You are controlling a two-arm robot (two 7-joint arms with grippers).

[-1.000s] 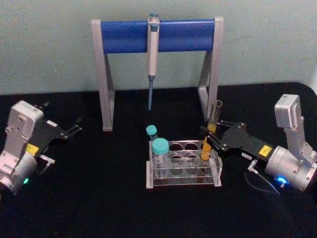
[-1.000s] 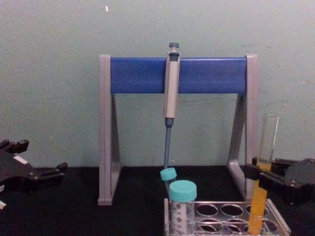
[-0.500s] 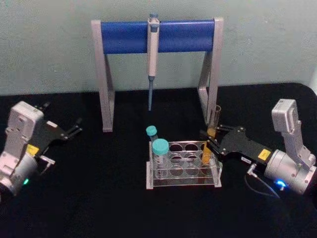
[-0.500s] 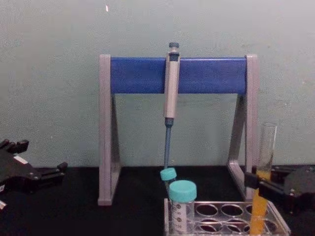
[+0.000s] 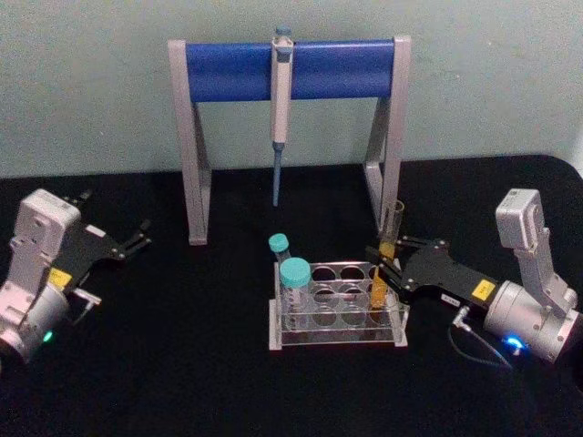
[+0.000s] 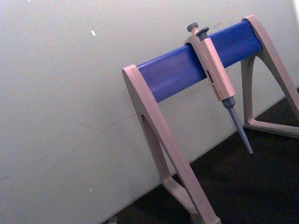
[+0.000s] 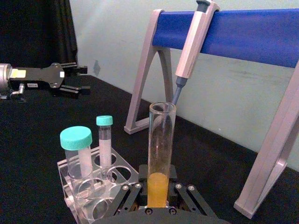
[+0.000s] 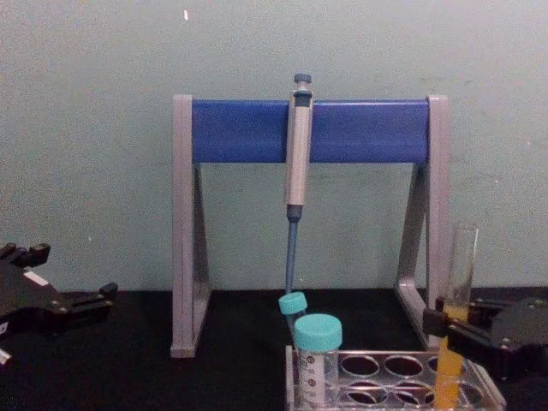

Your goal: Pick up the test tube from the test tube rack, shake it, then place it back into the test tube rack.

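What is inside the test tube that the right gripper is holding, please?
Orange-yellow liquid fills the lower part of the test tube; its upper part looks empty. The right gripper and the test tube rack cover the tube's bottom.

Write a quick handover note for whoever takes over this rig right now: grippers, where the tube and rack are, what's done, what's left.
Right gripper: shut on the long clear glass test tube with orange-yellow liquid, holding it upright with its lower end already down in a right-end hole of the low clear plastic test tube rack.
Left gripper: parked open at the table's left, holding nothing.
Done: tube is back in a rack hole; the pictures do not show any shaking.
Left: seat it fully if needed, release, pull the right arm away.
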